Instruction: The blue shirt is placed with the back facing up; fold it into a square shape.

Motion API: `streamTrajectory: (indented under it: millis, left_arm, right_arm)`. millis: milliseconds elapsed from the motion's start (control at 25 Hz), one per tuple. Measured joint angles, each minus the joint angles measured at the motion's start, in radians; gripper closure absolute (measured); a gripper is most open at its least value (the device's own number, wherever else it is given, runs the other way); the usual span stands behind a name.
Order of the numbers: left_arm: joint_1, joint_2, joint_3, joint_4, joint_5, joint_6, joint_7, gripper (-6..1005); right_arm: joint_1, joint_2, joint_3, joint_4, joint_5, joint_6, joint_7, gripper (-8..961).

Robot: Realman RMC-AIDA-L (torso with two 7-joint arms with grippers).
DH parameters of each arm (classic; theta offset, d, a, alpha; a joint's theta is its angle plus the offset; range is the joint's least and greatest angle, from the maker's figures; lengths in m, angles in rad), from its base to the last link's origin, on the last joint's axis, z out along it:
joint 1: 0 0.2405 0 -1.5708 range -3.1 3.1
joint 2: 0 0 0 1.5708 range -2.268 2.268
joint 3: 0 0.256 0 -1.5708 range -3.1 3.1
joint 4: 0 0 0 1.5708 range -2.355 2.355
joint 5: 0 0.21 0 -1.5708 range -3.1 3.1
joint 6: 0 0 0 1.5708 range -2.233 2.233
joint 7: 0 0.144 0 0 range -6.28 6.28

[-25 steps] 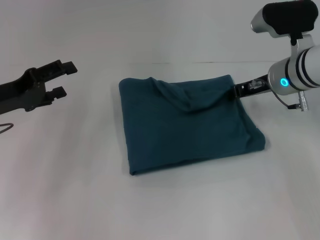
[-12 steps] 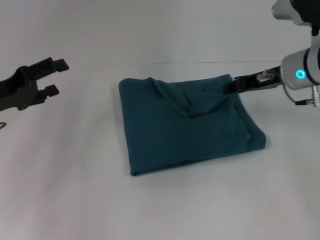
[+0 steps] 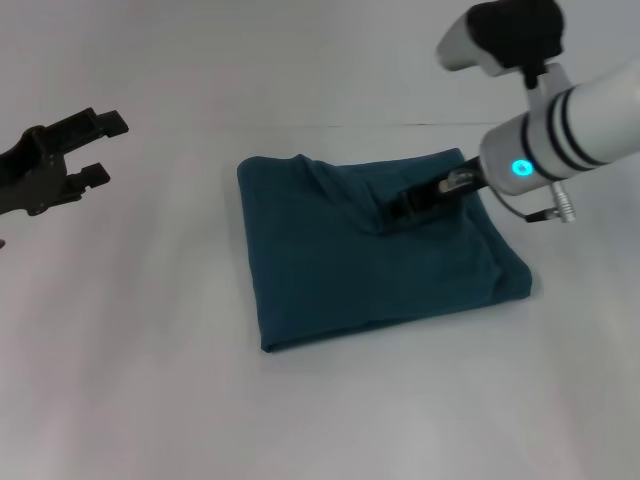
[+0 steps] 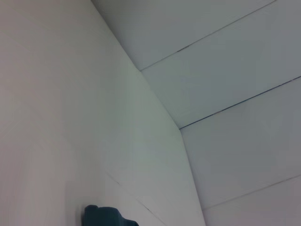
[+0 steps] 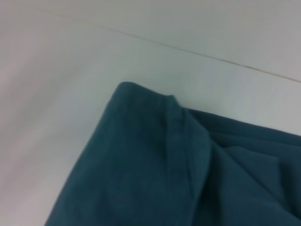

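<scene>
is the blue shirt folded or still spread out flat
Folded: the blue shirt lies as a compact, roughly square stack, no sleeves showing.

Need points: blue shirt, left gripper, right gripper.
blue shirt (image 3: 350, 270), head view, middle of the folded top layer.
left gripper (image 3: 98, 148), head view, between its fingers.
right gripper (image 3: 400, 210), head view, tip over the shirt's far fold.

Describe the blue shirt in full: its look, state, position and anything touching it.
The blue shirt is plain dark teal, soft-looking cloth, folded into a rough square lying flat on the white table. No lettering shows. Its far half carries a raised diagonal wrinkle, and the edges are slightly uneven. The right gripper reaches in over the far right part, at that wrinkle; whether it grips cloth is unclear. The left gripper hangs open, well apart.
</scene>
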Motion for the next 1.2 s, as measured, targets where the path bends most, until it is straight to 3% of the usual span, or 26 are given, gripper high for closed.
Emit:
streamTrajectory:
  millis: [160,400,1000,1200]
  left_arm:
    - [0.002,0.000,0.000,0.000,0.000,-0.002,0.000,76]
    - [0.001,0.000,0.000,-0.002,0.000,-0.004,-0.001,77]
    - [-0.006,0.000,0.000,-0.002,0.000,-0.020,-0.001,80]
    - [-0.007,0.001,0.000,-0.002,0.000,-0.025,-0.001,80]
  right_arm:
    - [0.000,0.002,-0.084,0.001,0.053,0.032,-0.005,582]
    - [0.009,0.002,-0.132,0.023,0.081,0.065,-0.025,605]
    - [0.033,-0.004,-0.144,0.071,0.069,0.113,0.000,665]
    - [0.042,-0.004,-0.148,0.078,0.066,0.113,0.001,794]
